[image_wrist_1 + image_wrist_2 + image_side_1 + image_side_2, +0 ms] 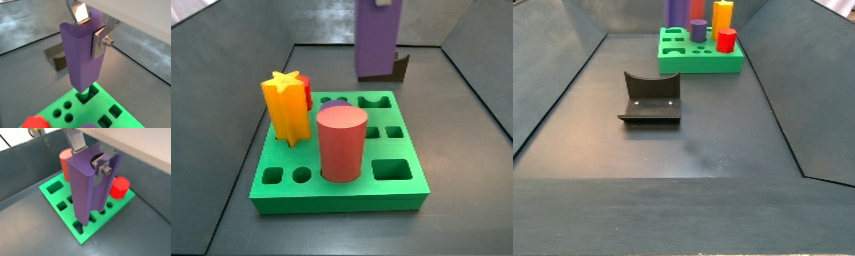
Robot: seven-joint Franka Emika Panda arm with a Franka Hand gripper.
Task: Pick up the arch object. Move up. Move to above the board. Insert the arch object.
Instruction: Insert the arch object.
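Closest to the wrist cameras, the gripper (91,31) is clamped on the arch (83,55), its silver fingers (104,168) pressed against the top of the tall purple block. It hangs upright, and in both wrist views its lower end sits at a cut-out hole near the edge of the board (61,211); whether it has entered the hole cannot be told. Beyond it on the green slab stand a red cylinder (342,145), a yellow star block (286,105) and a small purple peg (334,103). In a side view the fixture (651,97) sits on the grey floor, well apart from the board (703,60).
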